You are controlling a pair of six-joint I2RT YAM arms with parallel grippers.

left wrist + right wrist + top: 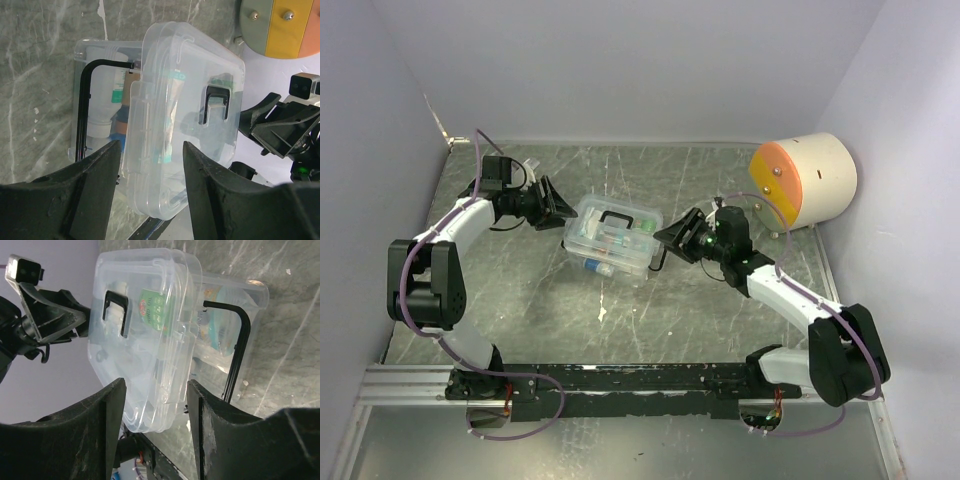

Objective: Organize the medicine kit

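The medicine kit (613, 237), a small clear box with a black handle (616, 216) on its lid, lies mid-table with bottles and packets inside. My left gripper (558, 207) is at its left end and my right gripper (670, 240) at its right end. In the left wrist view the gripper (151, 150) is open, the clear lid's (185, 90) end between its fingers (95, 185) with a gap on each side. The right gripper (156, 390) is open too, straddling the lid's (145, 330) other end without touching. The black wire latch (82, 110) (240, 345) hangs along the box's side.
A large cream-and-orange cylinder (805, 180) lies at the back right against the wall. Walls close in the table on the left, back and right. The arms' black mounting rail (620, 385) runs along the near edge.
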